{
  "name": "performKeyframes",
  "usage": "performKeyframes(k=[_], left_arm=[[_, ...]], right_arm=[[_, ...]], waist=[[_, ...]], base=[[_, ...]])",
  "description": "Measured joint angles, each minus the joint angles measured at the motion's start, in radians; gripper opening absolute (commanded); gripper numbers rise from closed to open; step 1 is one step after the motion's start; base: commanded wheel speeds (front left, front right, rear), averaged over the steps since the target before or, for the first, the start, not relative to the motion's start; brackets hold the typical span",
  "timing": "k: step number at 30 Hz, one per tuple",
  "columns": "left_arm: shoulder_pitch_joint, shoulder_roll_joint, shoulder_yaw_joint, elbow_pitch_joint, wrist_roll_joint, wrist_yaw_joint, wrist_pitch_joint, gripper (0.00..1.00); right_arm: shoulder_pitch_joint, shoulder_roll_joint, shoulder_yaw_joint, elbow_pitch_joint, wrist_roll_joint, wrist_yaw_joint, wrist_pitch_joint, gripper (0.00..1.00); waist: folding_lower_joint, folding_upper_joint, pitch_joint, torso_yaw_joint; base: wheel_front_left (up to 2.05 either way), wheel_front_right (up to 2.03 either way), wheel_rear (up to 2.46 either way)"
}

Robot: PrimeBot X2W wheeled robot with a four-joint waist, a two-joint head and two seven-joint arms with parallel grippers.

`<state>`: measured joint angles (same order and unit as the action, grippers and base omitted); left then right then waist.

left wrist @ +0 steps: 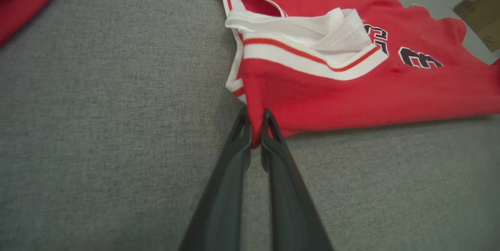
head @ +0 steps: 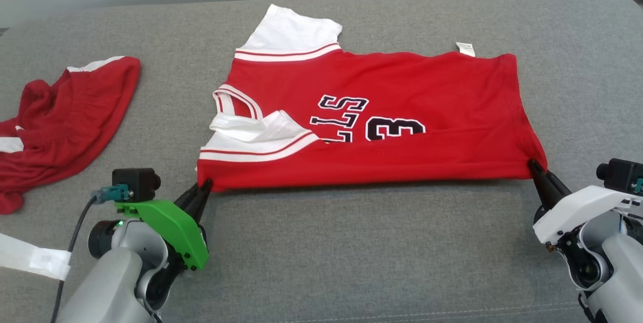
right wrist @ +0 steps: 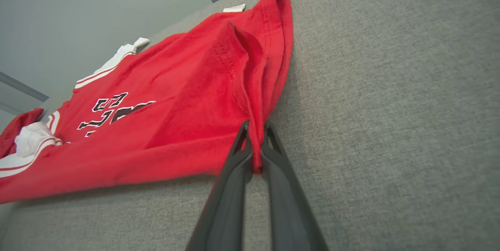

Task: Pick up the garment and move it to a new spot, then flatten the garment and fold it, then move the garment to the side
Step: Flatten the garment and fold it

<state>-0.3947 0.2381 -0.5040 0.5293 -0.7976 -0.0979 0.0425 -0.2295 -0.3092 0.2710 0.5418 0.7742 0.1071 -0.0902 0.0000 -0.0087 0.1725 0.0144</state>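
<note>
Nearest to the camera, at the bottom of the head view, are the two grippers. Left gripper point(head: 203, 188), under its green bracket, is closed on the near left corner of the red jersey point(head: 382, 107). Right gripper point(head: 535, 167) is closed on the near right corner. The jersey lies spread over the middle of the grey cushion point(head: 351, 252), its near edge straight between the two pinches. I judge this is a pull to flatten it. Both arms should stay low together, at equal height, with the edge taut, and draw it toward the near side. The crumpled white shoulder point(head: 256, 129) may stay bunched. The left forearm leans up and to the right, the right one up and to the left.

From the left wrist, the dark fingers point(left wrist: 232, 165) stand nearly together, low over the cushion, with red cloth between the tips.

From the right wrist, the fingers point(right wrist: 230, 184) are narrow too, holding a gathered hem corner that rises a little from the cushion.
</note>
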Motion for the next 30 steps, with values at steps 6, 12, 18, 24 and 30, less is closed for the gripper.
performKeyframes(k=[6,12,18,24,30], left_arm=[[0.077,-0.002,-0.016,-0.033,0.005,0.003,-0.001,0.00],[0.141,-0.003,-0.020,-0.074,-0.007,0.020,0.010,0.00],[0.215,-0.004,-0.025,-0.123,-0.026,0.037,0.027,0.00],[0.268,0.000,-0.029,-0.181,-0.035,0.064,0.045,0.00],[0.302,0.009,-0.027,-0.231,-0.038,0.082,0.054,0.00]], right_arm=[[0.037,-0.037,0.021,-0.028,-0.020,0.000,0.033,0.00],[0.096,-0.062,0.026,-0.056,-0.017,0.001,0.071,0.00],[0.164,-0.073,0.010,-0.076,0.014,0.001,0.100,0.00],[0.221,-0.073,-0.003,-0.108,0.038,-0.002,0.114,0.00],[0.255,-0.077,-0.011,-0.143,0.053,-0.012,0.133,0.00]], waist=[[0.0000,0.0000,-0.040,0.021],[0.0000,0.0000,-0.066,0.047],[0.0000,0.0000,-0.087,0.073],[0.0000,0.0000,-0.096,0.095],[0.0000,0.0000,-0.095,0.100]], base=[[0.00,0.00,0.00],[0.00,0.00,0.00],[0.00,0.00,0.00],[0.00,0.00,0.00],[0.00,0.00,0.00]])
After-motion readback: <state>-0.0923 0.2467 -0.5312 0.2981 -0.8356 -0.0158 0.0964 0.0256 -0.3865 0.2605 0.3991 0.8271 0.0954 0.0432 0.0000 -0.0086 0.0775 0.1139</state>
